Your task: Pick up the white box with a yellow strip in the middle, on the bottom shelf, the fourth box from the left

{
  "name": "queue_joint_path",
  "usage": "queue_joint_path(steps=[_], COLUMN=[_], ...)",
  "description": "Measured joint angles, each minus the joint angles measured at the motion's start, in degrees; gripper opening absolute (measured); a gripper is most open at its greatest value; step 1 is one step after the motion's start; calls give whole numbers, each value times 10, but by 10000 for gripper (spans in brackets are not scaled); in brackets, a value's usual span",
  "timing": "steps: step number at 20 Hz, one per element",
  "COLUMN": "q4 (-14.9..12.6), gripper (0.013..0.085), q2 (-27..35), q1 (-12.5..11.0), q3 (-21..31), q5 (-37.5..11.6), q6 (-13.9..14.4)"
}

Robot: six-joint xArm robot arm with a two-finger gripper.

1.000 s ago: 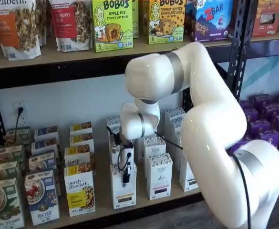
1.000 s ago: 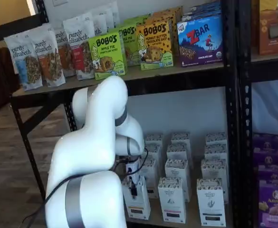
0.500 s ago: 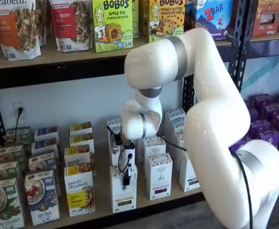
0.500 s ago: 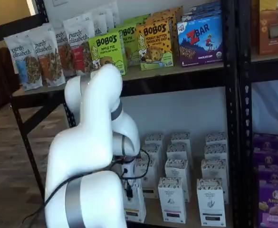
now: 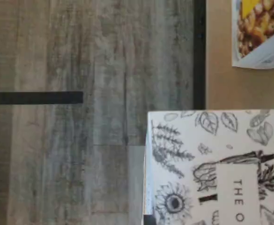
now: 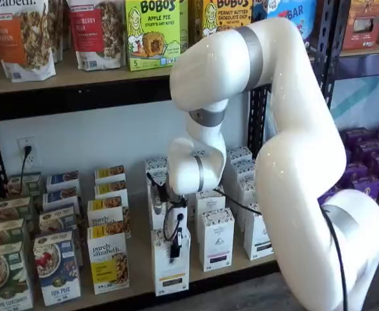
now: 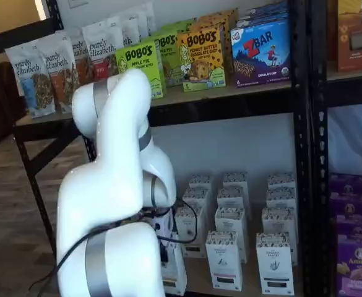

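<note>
Your gripper (image 6: pixel 174 245) is clamped on the white box (image 6: pixel 171 264) and has pulled it out to the front edge of the bottom shelf (image 6: pixel 140 280), so it's nearly free

- The white arm (image 7: pixel 116 204) fills the left foreground, hiding much of the bottom shelf (image 7: pixel 202 283).
- A white box (image 7: pixel 174 272) shows partly beside the arm, a black cable (image 7: pixel 190 226) looping above it.
- White cartons (image 7: pixel 224 260) stand in rows rightward.
- Bobo's boxes (image 7: pixel 200 57) sit on the higher board.
- The pincer cannot be made out.
</note>
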Motion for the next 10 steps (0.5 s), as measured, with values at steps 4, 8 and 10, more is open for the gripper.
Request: queue_joint_path(steps=[4, 8, 10], q4=[23, 40, 64], gripper=[450, 450, 450], q2=[-27, -54, -74], q1=[11, 20, 27], q3=[43, 84, 108], q5=[-15, -31, -36], q6=[-13, -21, -39])
